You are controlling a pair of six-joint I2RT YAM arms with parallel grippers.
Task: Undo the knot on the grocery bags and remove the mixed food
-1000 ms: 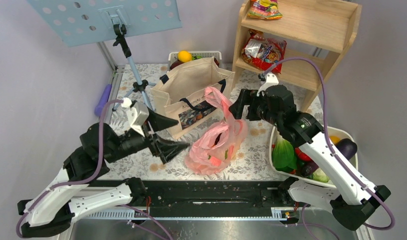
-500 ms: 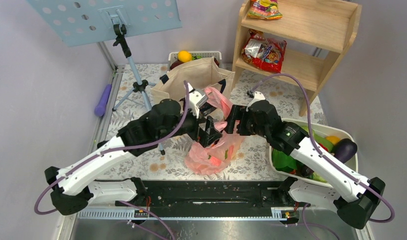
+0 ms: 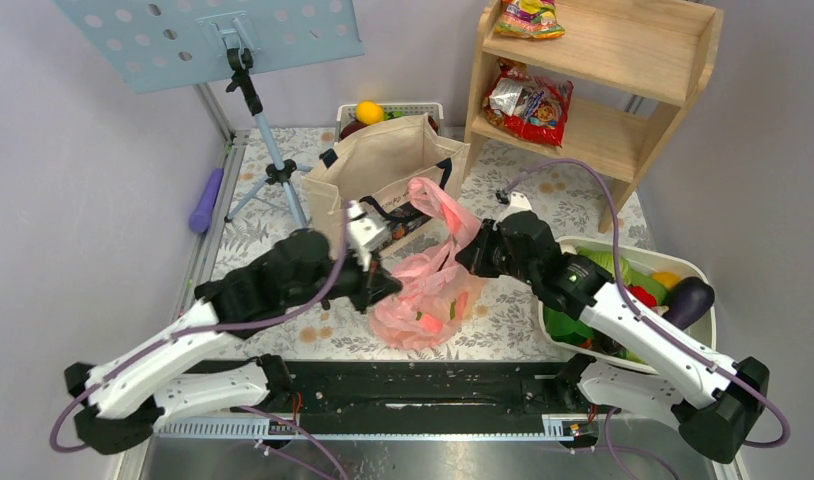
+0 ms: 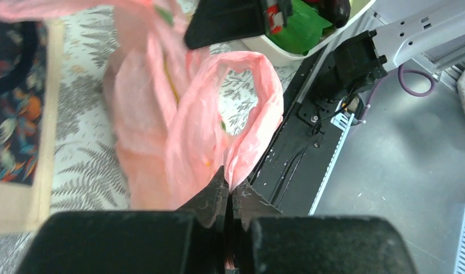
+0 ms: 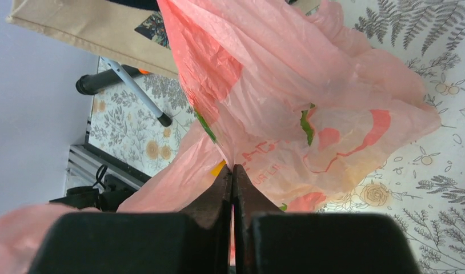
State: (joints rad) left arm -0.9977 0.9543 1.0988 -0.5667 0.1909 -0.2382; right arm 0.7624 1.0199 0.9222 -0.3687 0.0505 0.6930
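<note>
Thin, crinkly, translucent pink plastic grocery bag (image 3: 428, 300) sits slumped near the middle of the floral-print table's (image 3: 543, 190) front edge, just in front of the beige canvas tote w/ navy handles (image 3: 383, 165). As for the knot, can't pick it out. The handles look loose in the wrist views, but tied or not I can't tell. The mixed food (image 5: 306, 123) shows only as green, yellow & red patches thru the film.

L gripper (image 4: 229, 191) is clamped tight on the base of an open pink handle loop (image 4: 270, 108), fingers fully together w/ plastic pinched btwn them. R gripper (image 5: 232, 171) is likewise closed hard on a fold of the bag's wall, on the side toward the table's right edge.

Risks, as I judge them:
- Both arms pulling apart on film this thin could stretch or rip it instead of freeing the tie.
- Pulling the wrong strand would cinch any knot tighter.
- A small pinch could slip off the slick plastic.
- Lifting could tip the bag & spill food toward the front edge.

Further out, a white tub of veg (image 3: 688, 265) sits at the front-right corner & a wooden shelf (image 3: 603, 70) at the back-right.
</note>
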